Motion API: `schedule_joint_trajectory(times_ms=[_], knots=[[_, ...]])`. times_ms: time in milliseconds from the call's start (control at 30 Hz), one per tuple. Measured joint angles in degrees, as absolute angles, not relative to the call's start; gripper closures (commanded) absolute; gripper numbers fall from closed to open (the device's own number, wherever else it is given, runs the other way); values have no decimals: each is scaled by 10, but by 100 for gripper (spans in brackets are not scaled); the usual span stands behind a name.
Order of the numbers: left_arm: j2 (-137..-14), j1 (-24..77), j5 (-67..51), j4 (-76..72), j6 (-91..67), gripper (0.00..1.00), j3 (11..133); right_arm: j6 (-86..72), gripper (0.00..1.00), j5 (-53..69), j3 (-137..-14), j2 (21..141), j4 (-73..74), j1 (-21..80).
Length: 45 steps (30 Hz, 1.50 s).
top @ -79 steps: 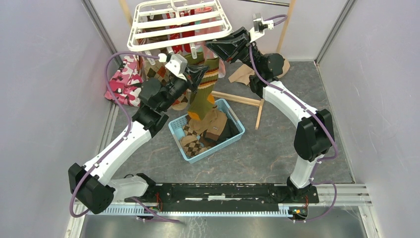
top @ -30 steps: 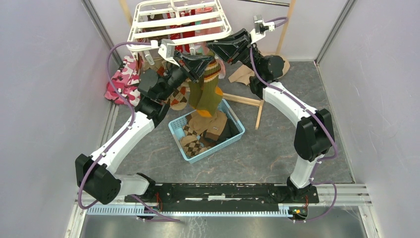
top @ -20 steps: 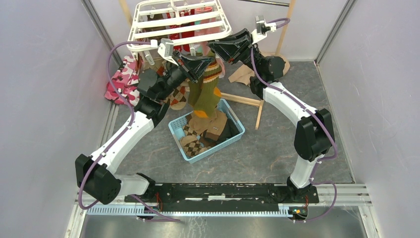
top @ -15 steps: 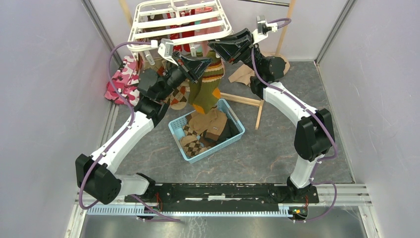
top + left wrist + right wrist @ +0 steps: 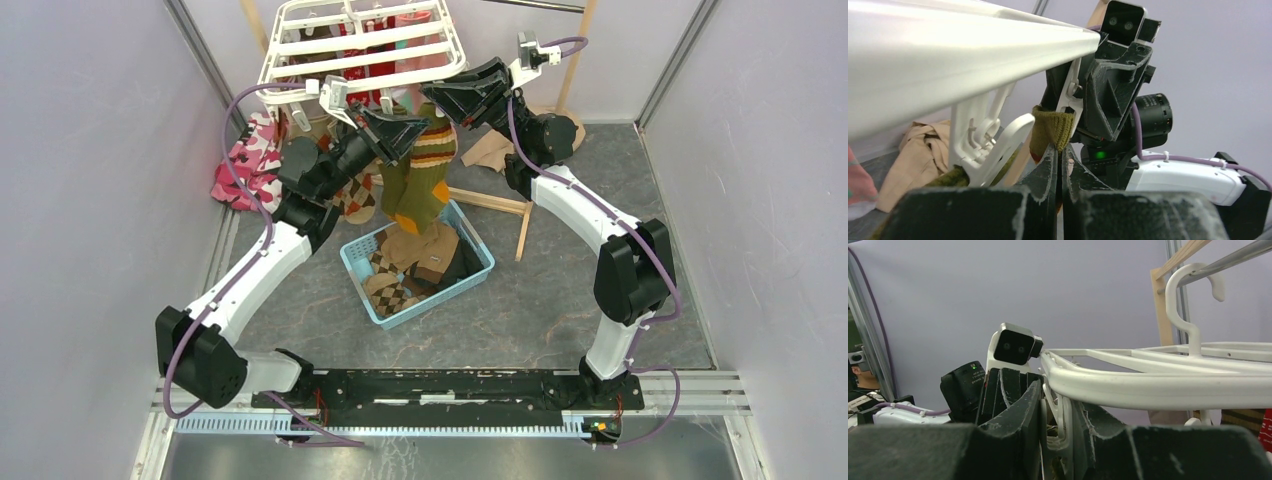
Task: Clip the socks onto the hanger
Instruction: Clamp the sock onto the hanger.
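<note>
The white hanger (image 5: 360, 45) hangs at the back, with red socks (image 5: 383, 95) clipped under it. My left gripper (image 5: 420, 124) is shut on the cuff of an olive green sock (image 5: 420, 180) that has a striped cuff and an orange heel. It holds the sock just under the hanger's front right edge. In the left wrist view the cuff (image 5: 1050, 127) sticks up from the shut gripper (image 5: 1058, 150), beside a white clip (image 5: 998, 145). My right gripper (image 5: 432, 97) is shut on a clip (image 5: 1064, 427) of the hanger (image 5: 1148, 382). An argyle sock (image 5: 355, 195) hangs lower left.
A light blue basket (image 5: 480, 268) with several brown and argyle socks (image 5: 405, 275) stands below the hanger. A pink camouflage garment (image 5: 245, 160) lies at the left wall. A beige cloth (image 5: 495, 150) and a wooden pole rack (image 5: 490, 202) are behind the right arm.
My left gripper has mainly turned with the olive sock, and its cuff is next to the clip in my right gripper. The right arm has barely moved.
</note>
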State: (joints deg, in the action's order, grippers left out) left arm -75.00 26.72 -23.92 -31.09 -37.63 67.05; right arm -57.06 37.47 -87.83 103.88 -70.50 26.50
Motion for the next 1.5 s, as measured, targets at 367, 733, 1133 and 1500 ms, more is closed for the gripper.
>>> schedule_joint_trajectory(times_ms=[367, 733, 1133, 1500], knots=[[-768, 253, -261, -380, -469, 98, 670, -577, 85, 377, -878, 1039, -709, 265], [-773, 251, -273, -396, -490, 98, 670, -583, 49, 376, -878, 1039, -717, 265], [-773, 244, -274, -390, -490, 92, 670, -571, 19, 375, -854, 1021, -713, 262], [-758, 241, -256, -307, -462, 49, 671, -495, 13, 379, -781, 930, -641, 249]])
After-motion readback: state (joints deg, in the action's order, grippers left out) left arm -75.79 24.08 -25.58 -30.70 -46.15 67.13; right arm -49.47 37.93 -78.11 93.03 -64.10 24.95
